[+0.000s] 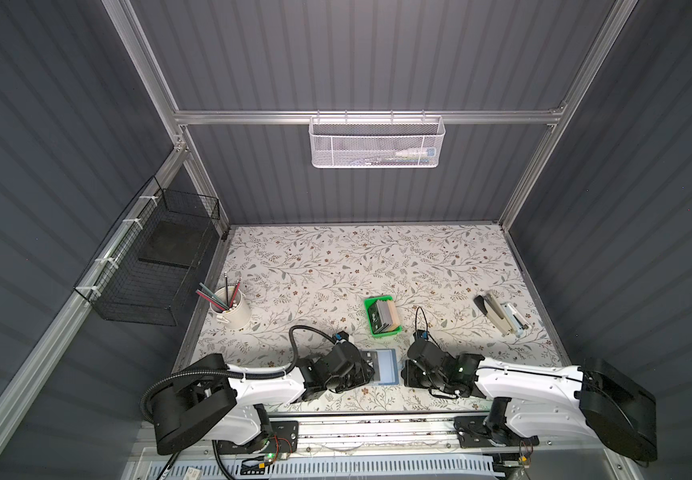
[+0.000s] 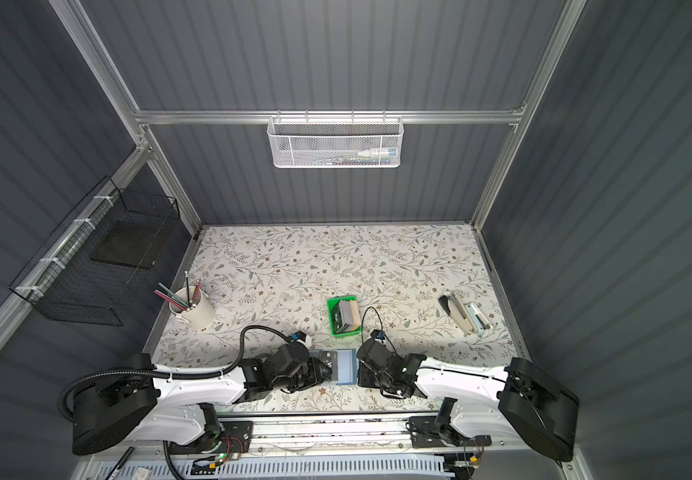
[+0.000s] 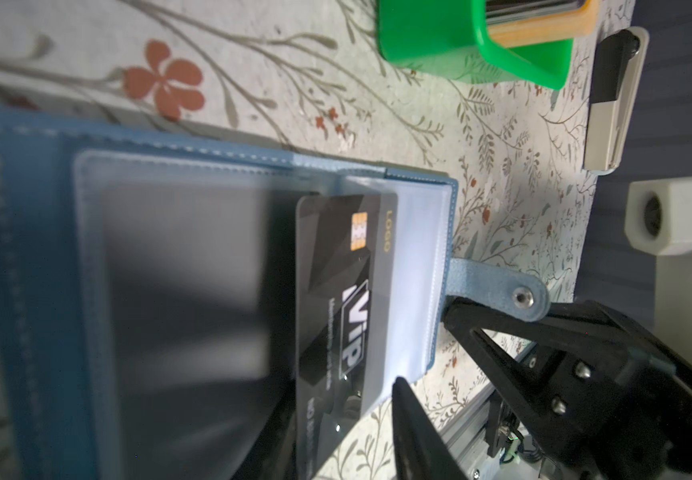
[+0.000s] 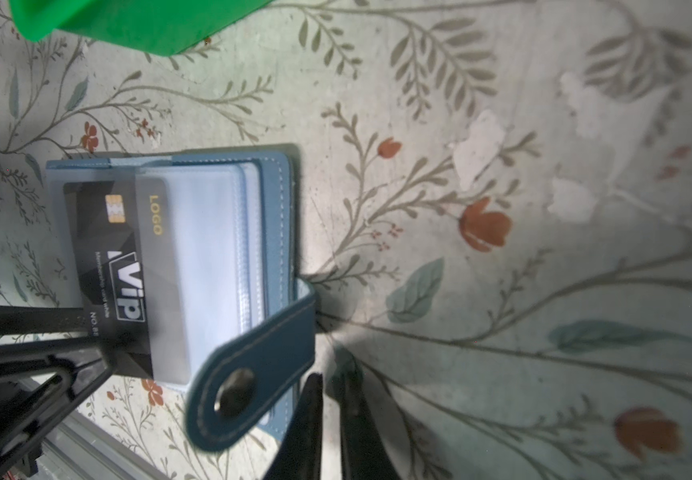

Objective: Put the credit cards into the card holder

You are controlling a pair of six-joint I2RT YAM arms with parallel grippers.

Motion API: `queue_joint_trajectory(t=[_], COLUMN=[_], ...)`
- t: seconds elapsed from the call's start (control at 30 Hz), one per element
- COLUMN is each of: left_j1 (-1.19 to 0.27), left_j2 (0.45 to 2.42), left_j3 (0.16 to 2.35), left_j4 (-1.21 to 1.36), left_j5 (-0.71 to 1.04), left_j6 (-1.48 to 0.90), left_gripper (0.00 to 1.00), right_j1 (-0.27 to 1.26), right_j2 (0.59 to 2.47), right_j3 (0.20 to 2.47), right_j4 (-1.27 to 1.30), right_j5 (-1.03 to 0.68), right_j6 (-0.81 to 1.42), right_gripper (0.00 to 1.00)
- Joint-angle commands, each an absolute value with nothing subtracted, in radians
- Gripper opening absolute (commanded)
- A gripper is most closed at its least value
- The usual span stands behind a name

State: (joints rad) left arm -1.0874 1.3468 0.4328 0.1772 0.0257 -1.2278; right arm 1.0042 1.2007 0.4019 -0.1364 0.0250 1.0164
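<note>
Left gripper (image 4: 101, 338): jaws slightly parted about outer corner of VIP card (image 4: 103, 232). Card partly inside clear sleeve of card holder (image 4: 277, 216), long axis crosswise to push line. Pocket lies beyond, toward right gripper (image 4: 331, 399), which is slightly open and empty. Left gripper nearer.
</note>
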Motion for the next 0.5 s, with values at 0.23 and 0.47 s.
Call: queue_joint_trajectory(t=[0.23,0.47], left_j1=[-1.038,-1.028], left_j2=[1.39,1.428], left_j3=[0.495,0.522], left_j4=[0.04,0.041], left_j5=[0.047,0.066], left_j6=[-1.125,-1.105], left_gripper=[0.37,0.34], right_j1=[1.015,1.017], right_j2=[1.228,1.229], right_j3=[0.397,0.397], right_j4=[-0.199,-0.199], right_j5=[0.026,0.028], right_j6=[1.008,1.012], right_gripper=[0.14,0.14])
